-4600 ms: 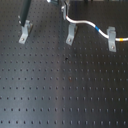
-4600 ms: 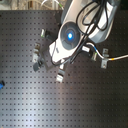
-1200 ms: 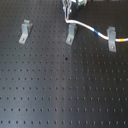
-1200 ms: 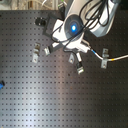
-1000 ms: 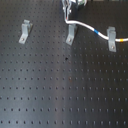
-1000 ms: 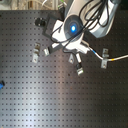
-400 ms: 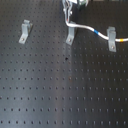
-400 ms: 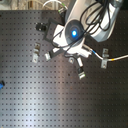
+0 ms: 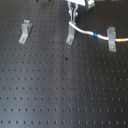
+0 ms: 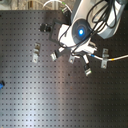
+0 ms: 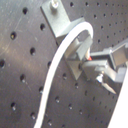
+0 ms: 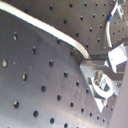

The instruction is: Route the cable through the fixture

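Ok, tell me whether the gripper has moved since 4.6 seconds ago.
Yes. In the first exterior view the gripper now hangs just above the middle fixture; earlier it was further toward the first exterior view's left, between the left and middle fixtures.

black perforated metal breadboard table [image 9: 60,95] with a regular grid of small holes fills both exterior views [image 10: 35,95]. three small upright silver-grey metal clip brackets stand on it in a row in the first exterior view: one at the first exterior view's left [image 9: 23,32], one in the middle [image 9: 70,33], one at the first exterior view's right [image 9: 112,39]. thin white cord with a short blue band [image 9: 95,35] runs between the middle and right brackets, just above the board. small blue object [image 10: 1,84] sits at the second exterior view's left edge.
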Controlling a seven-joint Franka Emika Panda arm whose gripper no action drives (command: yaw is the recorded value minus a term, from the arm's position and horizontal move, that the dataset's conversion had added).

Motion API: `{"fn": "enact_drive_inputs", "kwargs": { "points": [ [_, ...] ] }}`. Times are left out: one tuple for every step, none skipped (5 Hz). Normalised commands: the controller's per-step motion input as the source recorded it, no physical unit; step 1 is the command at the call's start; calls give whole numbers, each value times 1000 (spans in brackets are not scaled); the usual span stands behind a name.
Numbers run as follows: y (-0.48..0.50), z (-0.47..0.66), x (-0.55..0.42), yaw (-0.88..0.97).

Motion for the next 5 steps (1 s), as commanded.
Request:
{"fn": "enact_drive_inputs", "kwargs": {
  "points": [
    [-122,-110,-111,-6],
    [74,3,-226,0],
    [274,21,-499,0],
    [345,-6,-228,0],
    [419,-36,123,0]
  ]
}}
